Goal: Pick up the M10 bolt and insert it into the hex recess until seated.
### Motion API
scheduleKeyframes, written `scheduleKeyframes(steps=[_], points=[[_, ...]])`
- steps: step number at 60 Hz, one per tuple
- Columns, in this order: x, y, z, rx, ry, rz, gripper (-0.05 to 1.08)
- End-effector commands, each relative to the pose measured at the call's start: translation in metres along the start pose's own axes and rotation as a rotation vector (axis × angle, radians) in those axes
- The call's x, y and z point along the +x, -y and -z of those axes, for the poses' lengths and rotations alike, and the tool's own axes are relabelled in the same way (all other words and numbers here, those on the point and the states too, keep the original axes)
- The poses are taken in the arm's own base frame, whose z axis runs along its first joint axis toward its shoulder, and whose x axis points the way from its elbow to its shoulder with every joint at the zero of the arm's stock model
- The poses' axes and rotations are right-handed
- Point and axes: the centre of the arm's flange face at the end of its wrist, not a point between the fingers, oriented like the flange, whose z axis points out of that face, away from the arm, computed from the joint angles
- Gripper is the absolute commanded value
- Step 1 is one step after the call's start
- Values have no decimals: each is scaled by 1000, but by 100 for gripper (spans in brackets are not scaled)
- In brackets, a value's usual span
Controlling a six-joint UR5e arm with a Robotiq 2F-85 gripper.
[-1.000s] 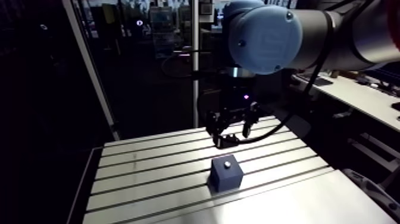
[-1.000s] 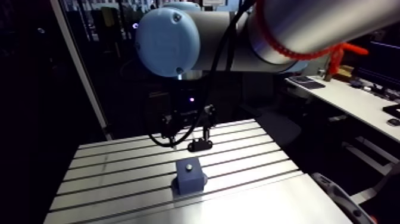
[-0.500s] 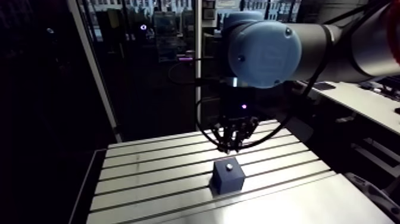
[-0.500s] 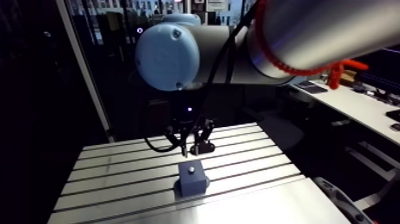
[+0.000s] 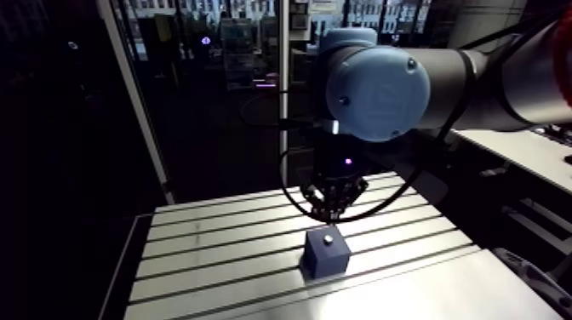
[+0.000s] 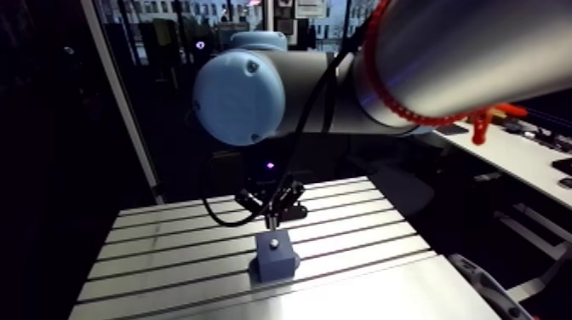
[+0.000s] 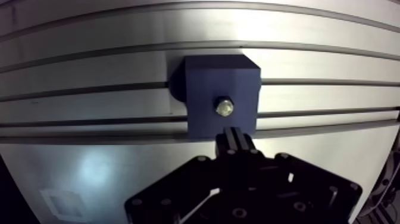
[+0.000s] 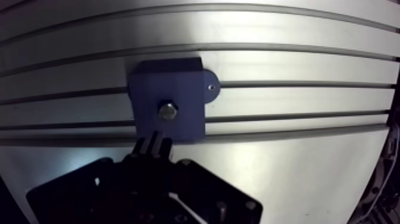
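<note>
A dark blue block [image 7: 221,90] stands on the slotted aluminium table [image 5: 213,247]. A bolt's silvery hex head [image 7: 224,108] sits in the recess on the block's top, also visible as a bright dot on the block [image 5: 328,241] in the arm view. My gripper [image 7: 235,136] hangs just behind and above the block, fingers pressed together with nothing between them. In the wrist view the bolt head lies just ahead of the fingertips, apart from them. The gripper [image 5: 330,211] shows small and dark in the arm view.
The block carries a small round tab [image 8: 211,87] at its base on each of two opposite sides. Several grooves run across the table. A smooth plate [image 5: 408,294] lies in front of the block. A vertical post [image 5: 279,94] rises behind the table.
The fingers were spread wide earlier and have closed to shut on nothing. The gripper has shifted a little toward the block. The bolt and block have not moved.
</note>
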Motion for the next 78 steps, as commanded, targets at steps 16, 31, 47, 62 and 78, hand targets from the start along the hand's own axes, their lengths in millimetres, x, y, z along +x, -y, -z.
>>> scheduleKeyframes(steps=[16,31,47,62,78], points=[[-8,3,-22,7,36,-4,107],[-10,3,-24,7,31,-4,107],[-8,4,-30,1,-2,1,107],[-5,3,-40,1,6,9,107],[-4,2,-44,3,13,9,108]])
